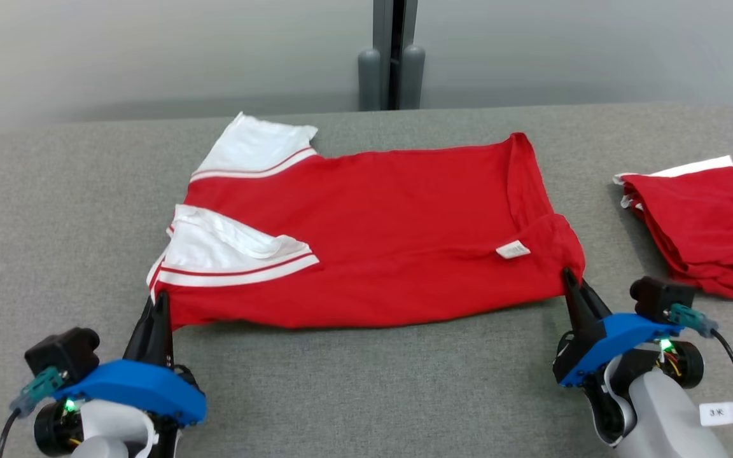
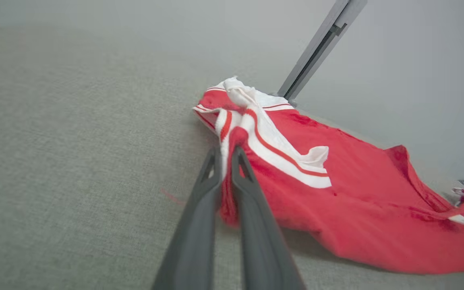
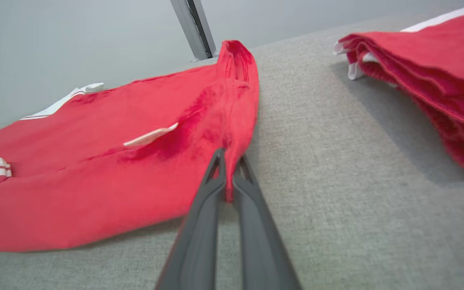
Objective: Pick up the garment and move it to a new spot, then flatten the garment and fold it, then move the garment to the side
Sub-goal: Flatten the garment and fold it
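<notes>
You have bare grey tabletop (image 1: 55,210) open at the left and along the near edge. Your left gripper (image 1: 161,305), low at the near left, is pinching the red garment (image 1: 392,235) at its near left corner, by the white sleeves. The garment lies spread mid-table. Your right gripper (image 1: 571,280) is pinching its near right corner. Further right, apart from it, sits a folded red pile (image 1: 704,222), with a pale wall (image 1: 150,51) at the far side

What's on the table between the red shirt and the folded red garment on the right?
Nothing: a bare strip of grey table between shirt and folded garment, clearest in the right wrist view.
</notes>
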Available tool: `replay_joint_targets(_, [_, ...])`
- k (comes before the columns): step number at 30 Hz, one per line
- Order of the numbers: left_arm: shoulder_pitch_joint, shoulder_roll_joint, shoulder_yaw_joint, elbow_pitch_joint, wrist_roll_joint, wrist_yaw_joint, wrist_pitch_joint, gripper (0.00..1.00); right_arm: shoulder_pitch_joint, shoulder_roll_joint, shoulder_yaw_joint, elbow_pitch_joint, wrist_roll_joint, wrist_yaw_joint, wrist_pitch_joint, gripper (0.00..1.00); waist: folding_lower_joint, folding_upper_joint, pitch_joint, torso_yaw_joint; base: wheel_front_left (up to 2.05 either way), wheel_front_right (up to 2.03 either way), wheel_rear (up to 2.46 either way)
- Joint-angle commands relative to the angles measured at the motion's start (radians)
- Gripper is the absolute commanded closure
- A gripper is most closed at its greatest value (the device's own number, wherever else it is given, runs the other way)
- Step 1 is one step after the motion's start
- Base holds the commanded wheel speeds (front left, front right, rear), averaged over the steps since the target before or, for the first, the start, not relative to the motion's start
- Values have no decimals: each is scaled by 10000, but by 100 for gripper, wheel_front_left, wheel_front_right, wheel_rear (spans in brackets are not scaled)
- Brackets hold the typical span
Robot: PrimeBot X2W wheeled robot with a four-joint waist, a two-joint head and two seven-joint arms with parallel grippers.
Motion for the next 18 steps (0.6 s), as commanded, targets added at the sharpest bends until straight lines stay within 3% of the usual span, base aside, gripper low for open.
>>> replay_joint_targets(1, [395, 217, 49, -488, 53, 105, 117, 100, 415, -35, -84, -362, 30, 1, -59, 100, -1, 0, -237, -112, 0, 0, 0])
replay_joint_targets(10, [3437, 1038, 32, -4122, -180, 950, 1626, 100, 3735, -37, -422, -4214, 463, 1, 1615, 100, -1, 0, -588, -192, 0, 0, 0])
replay_joint_targets(18, [4396, 918, -195, -4032, -442, 1171, 2012, 100, 5271, -34, -800, -5451, 478, 1, 2364, 100, -1, 0, -509, -195, 0, 0, 0])
